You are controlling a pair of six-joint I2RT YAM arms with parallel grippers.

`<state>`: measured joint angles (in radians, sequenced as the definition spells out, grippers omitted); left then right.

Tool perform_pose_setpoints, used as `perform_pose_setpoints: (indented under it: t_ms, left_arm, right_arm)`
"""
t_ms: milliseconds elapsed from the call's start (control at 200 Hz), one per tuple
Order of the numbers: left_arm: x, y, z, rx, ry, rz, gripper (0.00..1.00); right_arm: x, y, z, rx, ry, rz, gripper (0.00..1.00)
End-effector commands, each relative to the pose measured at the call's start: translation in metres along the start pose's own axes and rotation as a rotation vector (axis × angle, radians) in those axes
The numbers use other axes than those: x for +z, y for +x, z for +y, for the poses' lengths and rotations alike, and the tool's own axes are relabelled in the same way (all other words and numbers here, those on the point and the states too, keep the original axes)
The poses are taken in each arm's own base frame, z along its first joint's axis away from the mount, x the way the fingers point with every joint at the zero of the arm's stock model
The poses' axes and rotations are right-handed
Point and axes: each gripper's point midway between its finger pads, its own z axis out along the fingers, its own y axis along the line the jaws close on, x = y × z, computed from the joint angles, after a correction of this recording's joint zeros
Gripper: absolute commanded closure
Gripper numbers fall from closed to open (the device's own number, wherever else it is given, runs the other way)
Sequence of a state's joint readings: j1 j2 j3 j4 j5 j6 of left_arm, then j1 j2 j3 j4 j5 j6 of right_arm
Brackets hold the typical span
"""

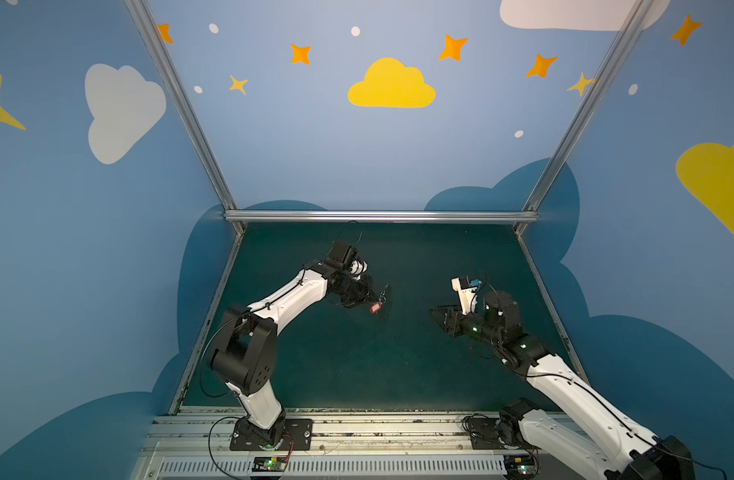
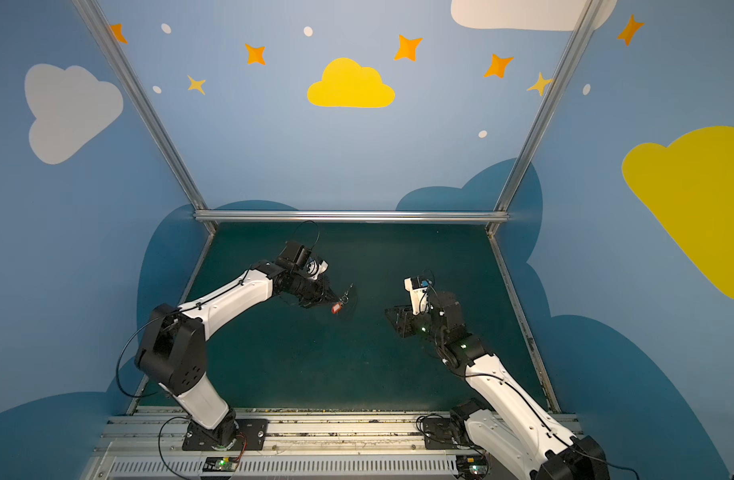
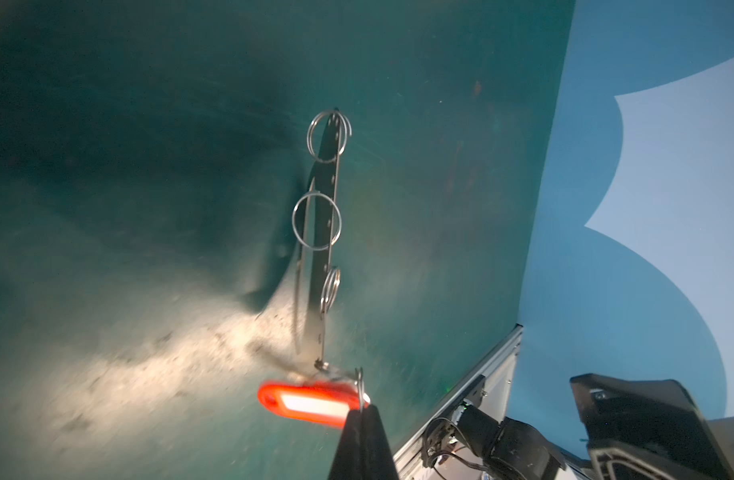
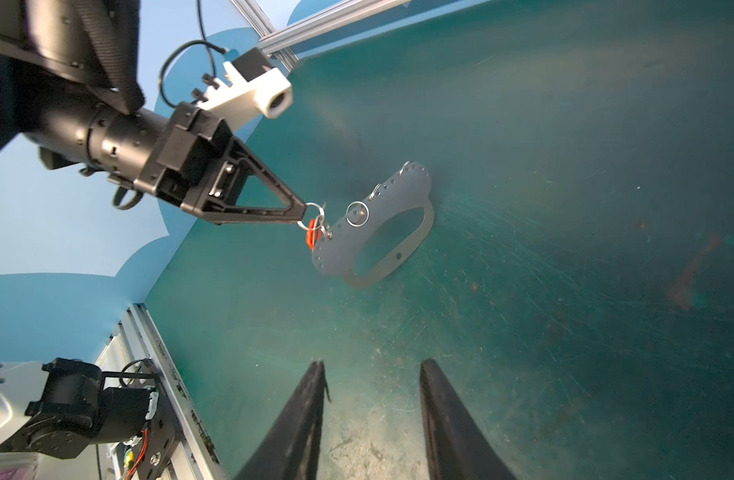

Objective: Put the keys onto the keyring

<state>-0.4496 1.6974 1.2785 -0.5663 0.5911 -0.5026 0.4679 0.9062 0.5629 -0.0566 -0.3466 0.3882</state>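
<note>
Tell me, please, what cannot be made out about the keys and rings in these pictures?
- Both top views: keyrings too small to count.
- Left wrist view: keys blurred; metal blade indistinct.
- Right wrist view: right fingers cut off by the bottom edge.

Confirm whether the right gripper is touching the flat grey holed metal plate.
Apart. The right wrist view shows the open right gripper short of the grey holed plate, bare green mat between them.

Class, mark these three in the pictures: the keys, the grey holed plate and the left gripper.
keys (image 3: 311,401): left wrist view, middle of their red-orange tag.
grey holed plate (image 4: 402,191): right wrist view, solid band between its holes and cutout.
left gripper (image 4: 303,209): right wrist view, the closed fingertips.
</note>
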Motion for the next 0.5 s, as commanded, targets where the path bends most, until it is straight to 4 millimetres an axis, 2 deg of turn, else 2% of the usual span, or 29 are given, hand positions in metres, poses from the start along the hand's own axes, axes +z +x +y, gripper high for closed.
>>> perform_pose_setpoints:
  t_ms: [0, 130, 366, 496]
  left_arm:
    - [-0.004, 0.020, 0.035, 0.019, -0.161, 0.057, 0.96]
    - [-0.010, 0.030, 0.067, 0.042, -0.346, 0.090, 0.96]
    - [-0.007, 0.044, 0.087, 0.040, -0.445, 0.164, 0.96]
    - [-0.010, 0.051, 0.106, 0.063, -0.571, 0.212, 0.96]
  right_arm:
    - [-0.001, -0.012, 0.008, -0.004, -0.033, -0.030, 0.60]
    - [-0.002, -0.012, 0.009, -0.004, -0.037, -0.030, 0.60]
    - [-0.003, -0.011, 0.009, -0.010, -0.034, -0.027, 0.60]
    - [-0.003, -0.011, 0.009, -0.010, -0.036, -0.029, 0.60]
